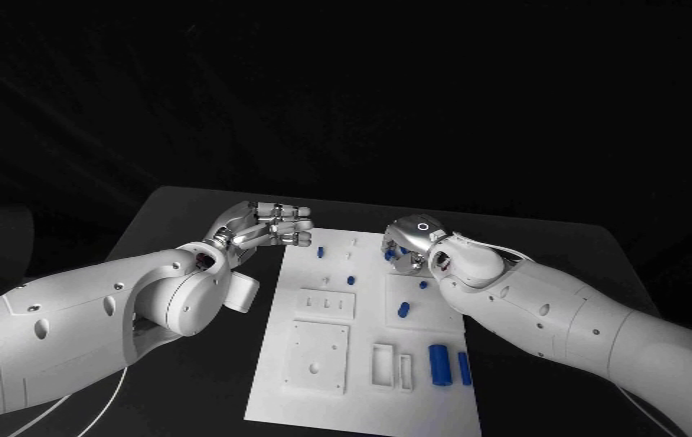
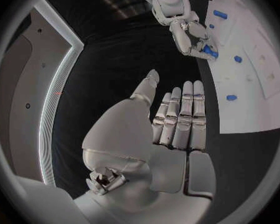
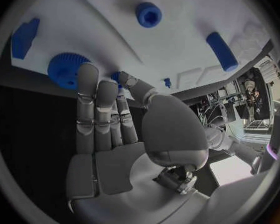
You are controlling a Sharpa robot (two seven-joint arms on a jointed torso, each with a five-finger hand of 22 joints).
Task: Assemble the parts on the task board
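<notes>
The white rectangular task board (image 1: 325,357) lay in the middle of the black desk (image 1: 188,212). In the head view the left hand (image 1: 274,225) hovered just beside the far left corner of the board, and the right hand (image 1: 411,242) was over its far right part, but there I could not tell how the fingers stood. The left wrist view showed the left hand (image 2: 177,122) released, with straight fingers together and nothing in it, above the desk beside the board edge. It also showed the right hand (image 2: 190,35) pinching a small blue part (image 2: 209,51) at its fingertips. The right wrist view showed that same small blue part (image 3: 117,76) close, between thumb and fingers, beside a blue toothed round part (image 3: 67,68) on the board, and a blue cylinder (image 3: 221,51) lay farther in on the board.
</notes>
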